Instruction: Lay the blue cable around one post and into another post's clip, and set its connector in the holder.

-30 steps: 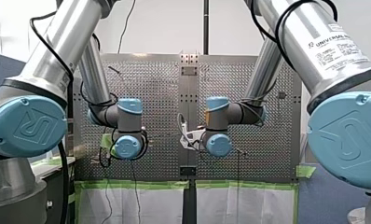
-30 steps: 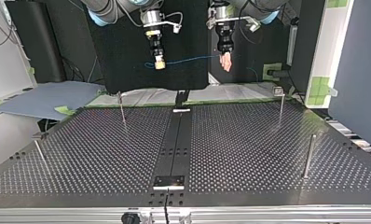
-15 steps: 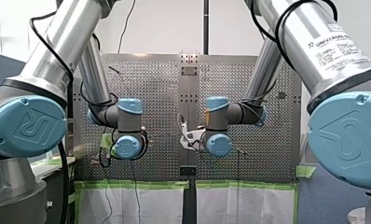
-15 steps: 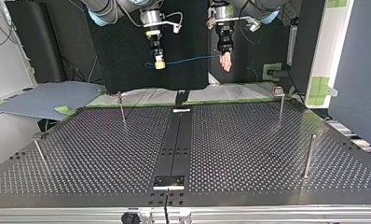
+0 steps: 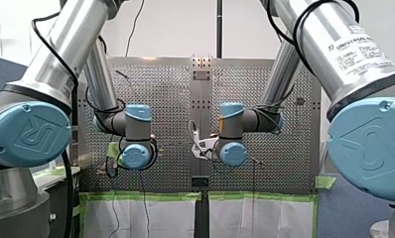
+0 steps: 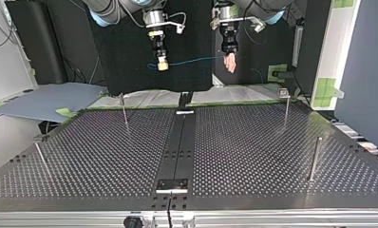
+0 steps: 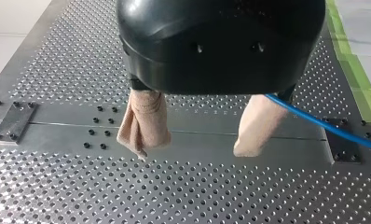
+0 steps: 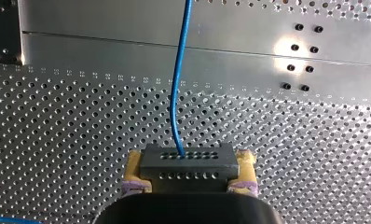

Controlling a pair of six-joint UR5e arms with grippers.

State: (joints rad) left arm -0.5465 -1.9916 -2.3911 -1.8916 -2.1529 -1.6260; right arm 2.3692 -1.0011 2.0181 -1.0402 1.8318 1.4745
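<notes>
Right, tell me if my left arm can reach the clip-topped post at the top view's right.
Probably yes: my left claw hangs above the table, with nothing between it and that post.

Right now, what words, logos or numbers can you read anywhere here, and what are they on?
"UNIVERSAL", the rest cut off: on my right arm.
"UR" logo: on the blue joint caps of both arms.
Fine print under the brand, and the row of tiny marks along the table: too small to read.

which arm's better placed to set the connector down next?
Right. My right gripper is shut on the connector, with the blue cable leaving it. My left gripper is open, beige pads apart with nothing between; the cable only passes beside one.
</notes>
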